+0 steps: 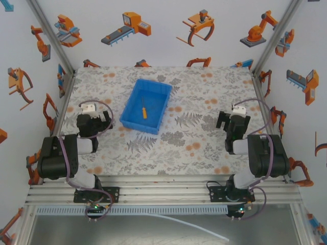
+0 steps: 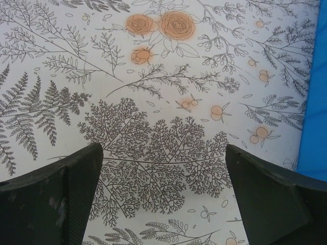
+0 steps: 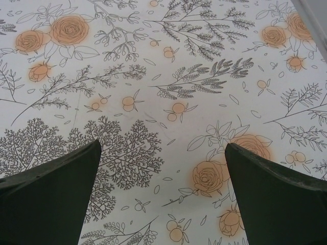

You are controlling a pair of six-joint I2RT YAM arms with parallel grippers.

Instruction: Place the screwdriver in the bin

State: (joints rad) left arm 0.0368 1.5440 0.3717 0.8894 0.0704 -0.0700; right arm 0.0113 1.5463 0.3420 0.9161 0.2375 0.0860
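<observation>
1. The screwdriver (image 1: 144, 111) lies flat on the floor of the bin (image 1: 156, 96), near its middle.
2. Its long axis runs near to far, roughly parallel to the bin's longer walls. The orange-yellow handle is the end closer to the arms, and the dark shaft points toward the back wall.
3. The bin stands on the floral table (image 1: 204, 102), left of centre and turned slightly askew. It is ahead of the left gripper (image 1: 93, 118) and to its right, and well apart from the right gripper (image 1: 233, 120).
4. The top view gives the whole bin, its contents and both arms drawn back toward their bases.
5. The left wrist view adds the left gripper (image 2: 163, 153) with its fingers (image 2: 56, 199) spread wide over patterned table, and a strip of the bin's blue wall (image 2: 314, 102) at the right edge.
6. The right wrist view adds the right gripper (image 3: 163, 150), its fingers (image 3: 276, 194) likewise parted, with roses and fern prints between them.
</observation>
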